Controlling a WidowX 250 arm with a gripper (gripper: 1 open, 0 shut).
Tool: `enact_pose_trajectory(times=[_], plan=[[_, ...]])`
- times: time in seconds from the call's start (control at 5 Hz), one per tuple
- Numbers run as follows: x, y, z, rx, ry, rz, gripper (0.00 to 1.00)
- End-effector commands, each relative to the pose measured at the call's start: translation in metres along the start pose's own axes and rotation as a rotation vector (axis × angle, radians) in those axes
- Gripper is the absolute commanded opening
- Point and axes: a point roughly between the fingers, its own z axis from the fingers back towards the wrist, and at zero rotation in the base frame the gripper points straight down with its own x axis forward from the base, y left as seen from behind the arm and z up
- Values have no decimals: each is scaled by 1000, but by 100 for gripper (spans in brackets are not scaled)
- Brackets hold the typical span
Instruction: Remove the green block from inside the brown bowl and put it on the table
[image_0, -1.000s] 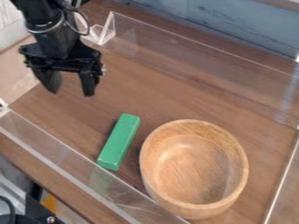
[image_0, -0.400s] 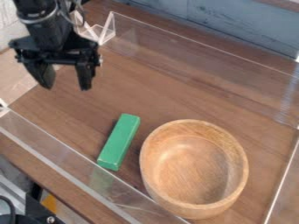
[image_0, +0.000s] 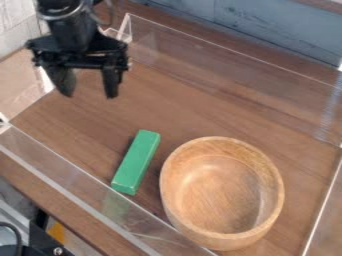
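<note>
green block (image_0: 135, 161) flat on table (image_0: 227, 95), beside empty brown bowl (image_0: 223, 192) | gripper (image_0: 83, 83) fingers apart, holding nothing (well clear) | risk: a low pass nudging the block into the acrylic wall (image_0: 67, 185)

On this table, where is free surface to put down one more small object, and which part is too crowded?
Bare table stretches from the open gripper toward the far acrylic wall, above the brown bowl. A smaller free patch lies left of the green block, toward the near wall. Crowded: the near-right corner, where the bowl fills the space and the block lies close beside its rim.
</note>
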Motion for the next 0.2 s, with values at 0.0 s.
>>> enact_pose_trajectory(times=[0.0], plan=[[14, -8, 12, 3, -37, 5, 100]])
